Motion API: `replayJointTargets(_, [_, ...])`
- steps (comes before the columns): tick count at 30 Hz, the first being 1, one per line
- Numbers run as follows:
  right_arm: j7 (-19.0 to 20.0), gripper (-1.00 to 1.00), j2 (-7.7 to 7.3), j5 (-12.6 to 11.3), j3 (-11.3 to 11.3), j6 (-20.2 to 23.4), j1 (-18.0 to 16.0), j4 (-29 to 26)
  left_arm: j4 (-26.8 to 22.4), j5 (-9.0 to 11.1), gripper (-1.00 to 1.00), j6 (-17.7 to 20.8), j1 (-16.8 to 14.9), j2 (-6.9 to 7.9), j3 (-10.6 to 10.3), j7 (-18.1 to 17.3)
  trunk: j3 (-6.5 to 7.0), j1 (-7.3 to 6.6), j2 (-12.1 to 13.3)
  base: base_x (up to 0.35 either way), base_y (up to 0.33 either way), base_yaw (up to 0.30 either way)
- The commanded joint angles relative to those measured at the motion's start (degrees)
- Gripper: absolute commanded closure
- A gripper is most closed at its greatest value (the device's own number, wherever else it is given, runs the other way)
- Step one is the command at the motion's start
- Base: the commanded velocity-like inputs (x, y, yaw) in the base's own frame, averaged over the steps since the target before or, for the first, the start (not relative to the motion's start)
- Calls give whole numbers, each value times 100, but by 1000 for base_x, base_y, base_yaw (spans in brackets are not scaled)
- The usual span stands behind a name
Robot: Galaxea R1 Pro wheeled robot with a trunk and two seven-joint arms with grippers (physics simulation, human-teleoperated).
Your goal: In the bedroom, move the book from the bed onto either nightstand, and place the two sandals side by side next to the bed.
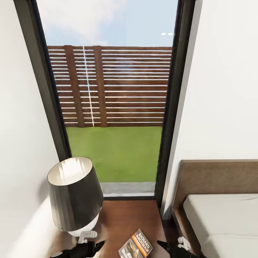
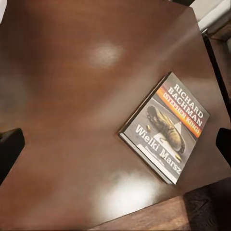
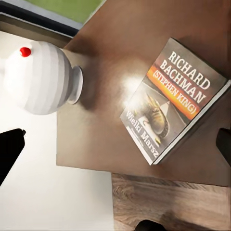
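Book lettered "RICHARD BACHMAN (STEPHEN KING)", "Wielki Marsz", flat on nightstand, both tools released, empty

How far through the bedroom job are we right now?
Book part looks done: the book lies flat on the nightstand near the lamp, beside the bed. Neither hand holds it. Left: both sandals, to be set side by side next to the bed.

Both arms low at the head view's bottom edge, left gripper and right gripper well apart. Dark fingertips spread wide in each wrist view, probably open. Nothing between either pair.
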Motion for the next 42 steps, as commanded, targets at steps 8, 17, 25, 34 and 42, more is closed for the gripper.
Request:
replayJointTargets(8, [-190, -100, -1, -36, -14, -189, 1, 24, 151, 47, -100, -68, -3, 15, 10, 82, 138, -177, 319, 0, 0, 0])
replayJointTargets(17, [-196, -100, -1, -36, -14, -406, 7, 25, 327, 39, -100, -297, -3, 15, 11, 115, 300, -374, 680, 0, 0, 0])
replayJointTargets(25, [-202, -100, -1, -36, -14, -433, 7, 189, 483, 36, -100, -322, -3, 2, 6, 524, 443, -550, 1001, 0, 0, 0])
replayJointTargets(34, [-564, -100, -15, -36, -14, -532, 15, 681, 747, 40, -100, -328, -3, -17, -5, 1311, 605, -748, 1362, 0, 0, 0])
replayJointTargets(42, [-1771, -100, -3, -36, -14, -536, 27, 828, 1200, 47, -100, -669, -3, -18, -7, 1948, 749, -924, 1683, 0, 0, 0])
